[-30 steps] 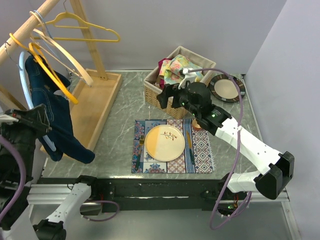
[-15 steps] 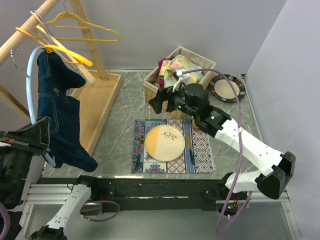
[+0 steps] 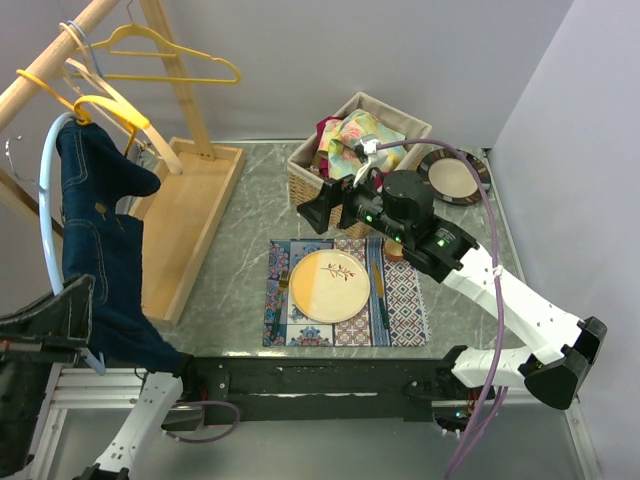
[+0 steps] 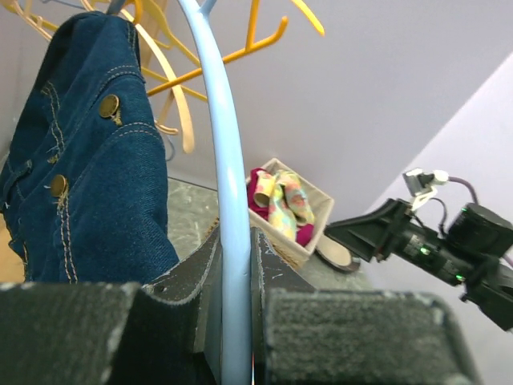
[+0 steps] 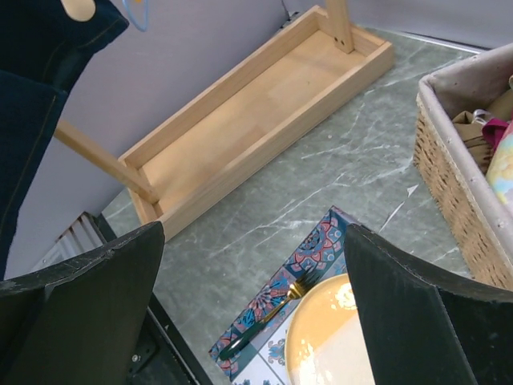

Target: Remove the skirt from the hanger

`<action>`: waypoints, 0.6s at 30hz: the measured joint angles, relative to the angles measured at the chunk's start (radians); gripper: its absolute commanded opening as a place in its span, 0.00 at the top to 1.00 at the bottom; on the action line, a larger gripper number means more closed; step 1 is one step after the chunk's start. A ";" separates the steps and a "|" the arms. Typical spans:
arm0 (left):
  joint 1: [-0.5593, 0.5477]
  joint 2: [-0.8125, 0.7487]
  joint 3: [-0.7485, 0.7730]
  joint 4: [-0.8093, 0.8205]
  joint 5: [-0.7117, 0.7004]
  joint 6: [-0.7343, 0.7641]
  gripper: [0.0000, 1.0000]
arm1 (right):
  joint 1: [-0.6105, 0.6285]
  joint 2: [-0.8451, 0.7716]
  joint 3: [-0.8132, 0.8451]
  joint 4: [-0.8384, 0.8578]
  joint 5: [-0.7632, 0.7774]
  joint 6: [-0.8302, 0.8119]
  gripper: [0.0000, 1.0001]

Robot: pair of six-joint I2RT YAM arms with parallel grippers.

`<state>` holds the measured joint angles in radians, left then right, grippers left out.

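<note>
A dark blue denim skirt hangs from a light blue hanger at the far left, below the wooden rod. My left gripper is shut on the hanger's lower bar. In the left wrist view the blue bar runs up between my fingers, and the skirt with its brass buttons lies just to the left. My right gripper hovers open above the placemat's far edge, holding nothing. The right wrist view shows its jaws wide apart and a corner of the skirt at top left.
The wooden rack base lies left of centre, with yellow hangers on the rod above. A wicker basket of clothes stands at the back. A placemat carries a yellow plate and a fork. A small dark-rimmed plate sits at back right.
My left gripper has pulled the hanger down toward the near edge, and the skirt now hangs lower and longer. The right gripper has shifted slightly.
</note>
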<state>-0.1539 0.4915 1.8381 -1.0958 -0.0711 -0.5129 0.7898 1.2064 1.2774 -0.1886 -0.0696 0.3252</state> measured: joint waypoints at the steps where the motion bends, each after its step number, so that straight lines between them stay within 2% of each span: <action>1: 0.000 -0.001 0.011 -0.008 0.007 -0.008 0.99 | 0.000 0.000 0.000 -0.001 -0.001 0.000 0.00; 8: 0.001 -0.007 0.092 -0.054 0.074 -0.100 0.99 | 0.003 -0.010 0.001 -0.031 0.018 -0.013 0.00; 14: 0.006 -0.009 0.100 -0.039 0.268 -0.192 0.99 | 0.003 -0.014 0.019 -0.067 0.050 -0.024 0.00; 18: 0.008 -0.009 0.134 -0.031 0.315 -0.253 0.99 | 0.003 -0.033 0.019 -0.070 0.064 -0.023 0.00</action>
<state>-0.1463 0.4824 1.9724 -1.1267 0.2436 -0.7654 0.7925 1.1736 1.2964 -0.2584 -0.0059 0.3019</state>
